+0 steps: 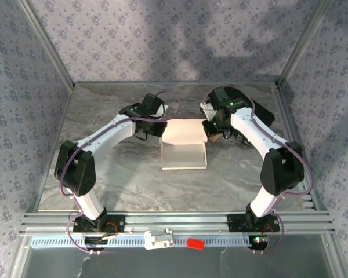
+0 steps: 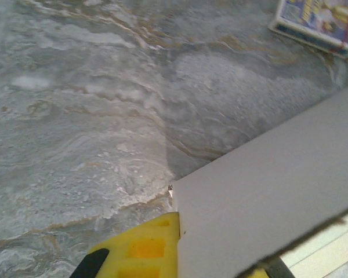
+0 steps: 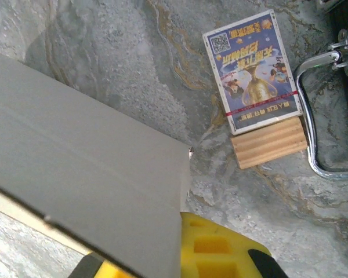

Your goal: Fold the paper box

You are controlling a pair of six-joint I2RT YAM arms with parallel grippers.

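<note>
White thin cardboard, the paper box (image 1: 184,152) sits at the middle of the grey marbled table (image 1: 122,179), between the two arms. Its near panel lies flat on the table, slightly shaded, with a straight front edge. A crease runs across behind it, and the far panel rises from that crease, brighter and tilted up. From the wrist cameras the sheet is plain and unprinted, with a faint fold line across it and a cream-coloured edge below the raised flap.

The left claw (image 1: 162,128) is pressed together on the far left corner of the raised panel, its yellow fingers (image 2: 142,252) on either side of the sheet's edge. The right claw (image 1: 208,128) pinches the far right corner in the same way, yellow fingers (image 3: 214,249) clamped on the card.

Beyond that corner, apart from the box, a small purple packet (image 3: 252,69) lies flat with a ridged tan block (image 3: 269,142) touching its end. A bent chrome handle (image 3: 310,116) is just beside them.
</note>
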